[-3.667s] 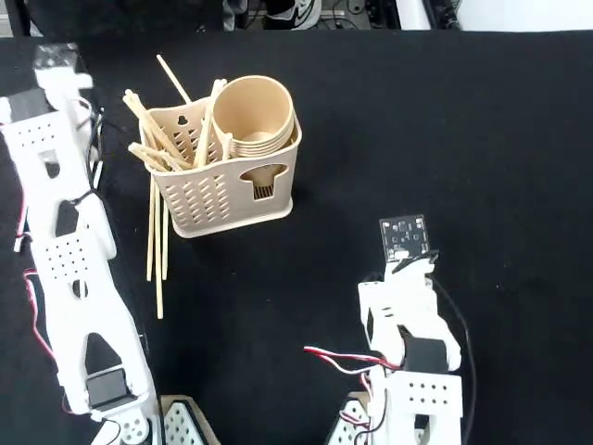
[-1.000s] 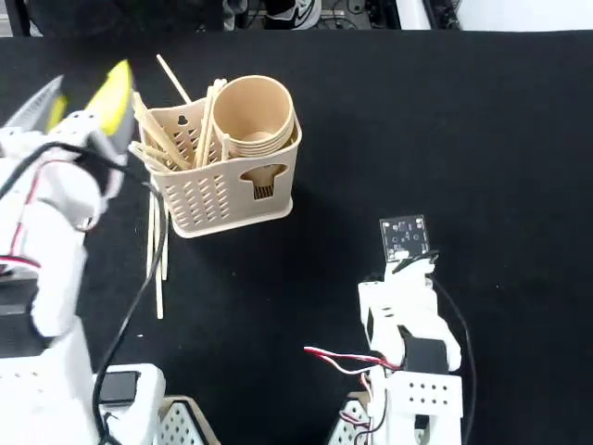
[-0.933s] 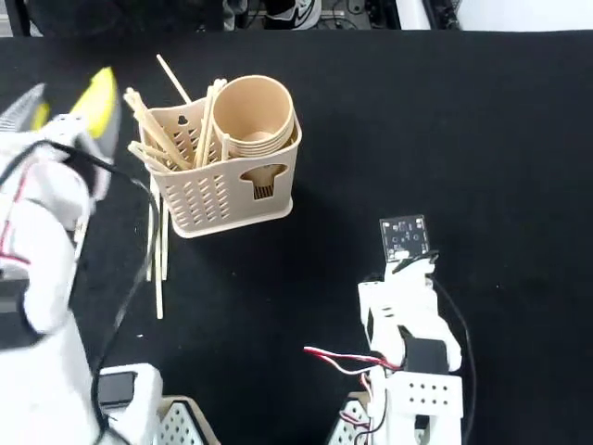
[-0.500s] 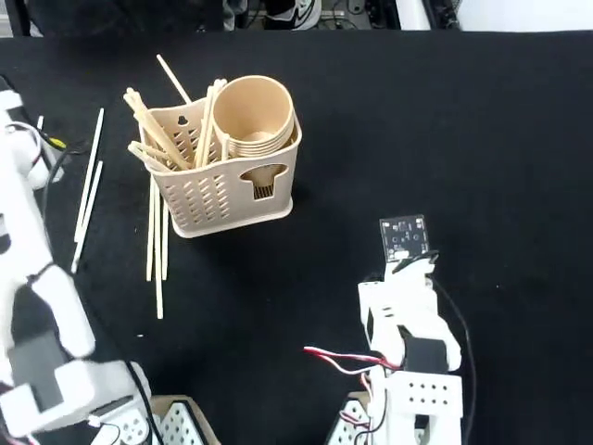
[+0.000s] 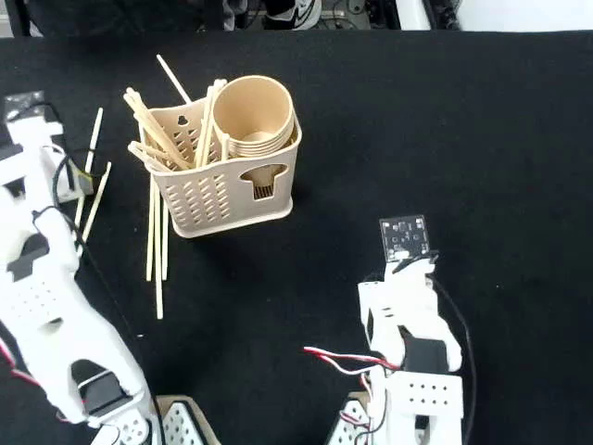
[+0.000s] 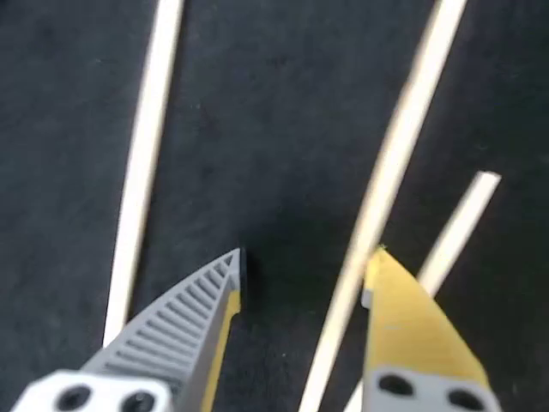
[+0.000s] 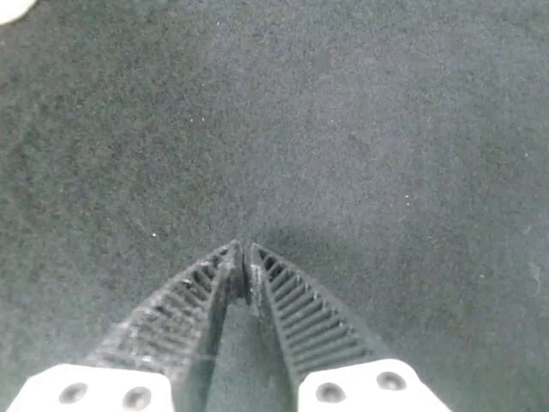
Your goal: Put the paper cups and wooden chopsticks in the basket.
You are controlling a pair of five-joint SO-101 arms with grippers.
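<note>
Okay: left gripper [image 6: 308,255] is spread wide and low over the black table [image 5: 445,139], holding nothing. One wooden chopstick [image 6: 392,172] lies between the jaws, well off-centre and just beside the yellow finger [image 6: 390,296]. Its long axis runs roughly along the direction the gripper points, slightly skewed, so the jaws would close across its width, which I'd call a workable pinch. A second chopstick [image 6: 141,163] lies outside the grey finger [image 6: 184,322], and a third stick end [image 6: 459,227] pokes out past the yellow one, so there's some risk of nipping two on that side. In the high view these loose sticks [image 5: 95,134] lie left of the basket [image 5: 227,190], apart from it. More chopsticks [image 5: 154,246] lie on the table just beside its left wall. The basket already holds the stacked paper cups [image 5: 255,116] and a bunch of chopsticks [image 5: 153,130]. Right gripper [image 7: 244,255] is pressed together, empty, and parked over bare table well apart from the sticks, with the basket in between. The left arm [image 5: 42,269] is clearly the nearer one.
</note>
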